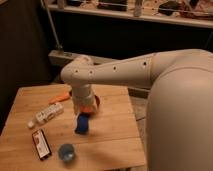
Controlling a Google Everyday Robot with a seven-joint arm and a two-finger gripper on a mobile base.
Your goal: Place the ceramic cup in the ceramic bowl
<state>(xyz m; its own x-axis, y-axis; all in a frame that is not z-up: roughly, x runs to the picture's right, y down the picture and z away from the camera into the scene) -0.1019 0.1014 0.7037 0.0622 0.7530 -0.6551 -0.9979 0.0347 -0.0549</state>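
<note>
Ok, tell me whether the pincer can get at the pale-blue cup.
Probably yes: the pincer hangs over the table by the dark-blue thing; the cup stands near its front edge, nothing over it.

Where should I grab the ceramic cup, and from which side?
Best take the ceramic cup by its rim, from straight above: it stands upright, mouth up, apart from the dark packet beside it. The gripper hangs farther back, by the ceramic bowl.

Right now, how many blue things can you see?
2. The pale cup sits near the table's front edge. The dark-blue oblong is at mid-table, just below the gripper. The arm may hide more.
</note>
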